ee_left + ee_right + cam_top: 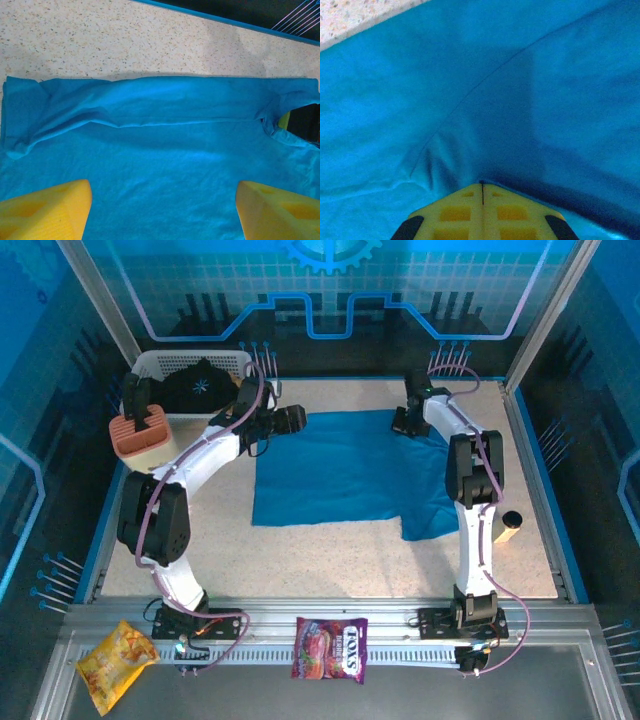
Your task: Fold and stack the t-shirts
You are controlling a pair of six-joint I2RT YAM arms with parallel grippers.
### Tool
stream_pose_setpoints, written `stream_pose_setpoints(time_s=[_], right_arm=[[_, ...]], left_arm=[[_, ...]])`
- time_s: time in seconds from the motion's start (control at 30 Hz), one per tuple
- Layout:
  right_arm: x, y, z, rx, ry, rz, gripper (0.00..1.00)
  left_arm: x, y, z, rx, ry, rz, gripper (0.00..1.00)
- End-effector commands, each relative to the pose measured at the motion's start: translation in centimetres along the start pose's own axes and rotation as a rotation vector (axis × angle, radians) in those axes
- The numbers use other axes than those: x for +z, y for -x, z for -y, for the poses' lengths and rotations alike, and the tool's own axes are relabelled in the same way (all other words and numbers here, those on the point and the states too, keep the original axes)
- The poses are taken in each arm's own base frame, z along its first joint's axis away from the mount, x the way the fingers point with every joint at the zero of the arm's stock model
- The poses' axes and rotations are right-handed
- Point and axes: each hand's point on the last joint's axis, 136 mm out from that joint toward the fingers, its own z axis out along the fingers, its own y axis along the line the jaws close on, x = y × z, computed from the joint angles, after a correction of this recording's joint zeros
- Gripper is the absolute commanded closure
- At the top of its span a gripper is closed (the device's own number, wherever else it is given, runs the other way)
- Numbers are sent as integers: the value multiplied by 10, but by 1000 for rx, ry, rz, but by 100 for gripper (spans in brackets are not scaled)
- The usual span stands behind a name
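The purple candy bag (329,648) at the near edge reads "FOX'S" — its smaller print is too blurred.

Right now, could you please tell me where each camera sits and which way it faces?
Top external: above and behind the robot, looking down on table, teal t-shirt, left gripper, right gripper.
Left wrist: on the left arm, facing down at the teal t-shirt; left gripper open.
Right wrist: close over the cloth; right gripper shut, pinching it.
Shared: the teal t-shirt.

The overhead camera looks down from behind both arms. Each wrist camera peers closely past its yellow fingers (45,212) at the teal-blue cloth t-shirt (340,470) just ahead, shared by all views.
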Motion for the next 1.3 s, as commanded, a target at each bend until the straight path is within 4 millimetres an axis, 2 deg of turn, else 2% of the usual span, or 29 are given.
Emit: stream_pose_setpoints(time_s=[0.0,0.37,0.53,0.67,0.87,0.97,1.07,1.17,1.27], right_arm=[[-25,5,-17,13,23,55,100],[-33,-22,-16,60,-40,61,100],[-44,-38,-16,76,-52,71,91],[-63,-47,-18,52,-46,83,80],[-105,-42,-15,14,-11,141,70],[-107,-38,-6,23,8,136,73],[-110,-38,-1,12,53,138,75],[-123,-38,3,-32,97,163,75],[-141,-42,5,-80,130,173,74]], left_arm=[[-13,8,12,29,-50,36,23],[-9,3,17,19,-94,26,23],[-10,1,19,16,-108,24,22],[-12,-1,20,12,-117,22,22],[-23,-13,16,-12,-110,2,22],[-32,-31,1,-54,-40,-49,22],[-49,-61,-27,-123,93,-123,23],[-74,-109,-56,-220,224,-230,24],[-95,-161,-77,-343,306,-332,30]])
